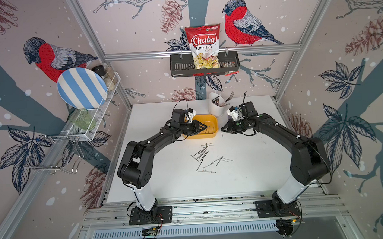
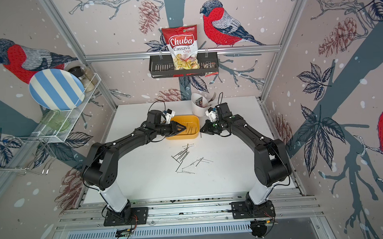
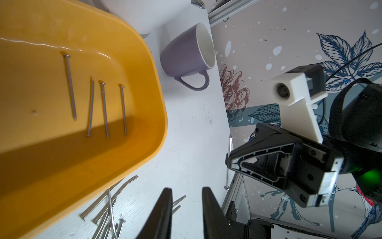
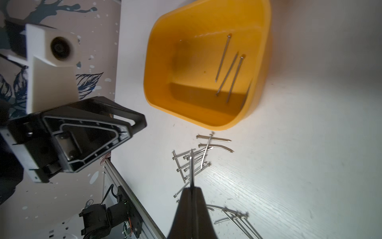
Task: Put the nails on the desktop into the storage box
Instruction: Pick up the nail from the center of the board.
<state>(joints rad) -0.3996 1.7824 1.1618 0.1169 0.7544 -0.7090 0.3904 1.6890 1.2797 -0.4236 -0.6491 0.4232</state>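
Nails (image 1: 204, 156) lie loosely scattered on the white table (image 1: 244, 177), near the yellow box (image 1: 201, 136). Four nails (image 3: 93, 103) already rest inside it. The right end effector (image 4: 192, 188), pressed together, pinches one nail (image 4: 191, 165) just outside the box's wall. The left end effector (image 3: 186, 194) hovers over the box, slightly spread and empty. The held nail should probably clear the rim and be lowered before release.

A robot test booth dressed as a kitchen. Two robot arms (image 1: 156, 138) are bolted to metal rails (image 1: 212, 209) at the near edge of a white table (image 1: 244, 177), inside an aluminium frame (image 1: 139, 55) lined with bird wallpaper (image 1: 239, 22). A striped plate (image 1: 82, 88) on the left wall rack (image 1: 91, 131), a chips bag (image 1: 204, 46) in the far basket (image 1: 181, 65) and a cutlery holder (image 1: 215, 108) give the kitchen look.
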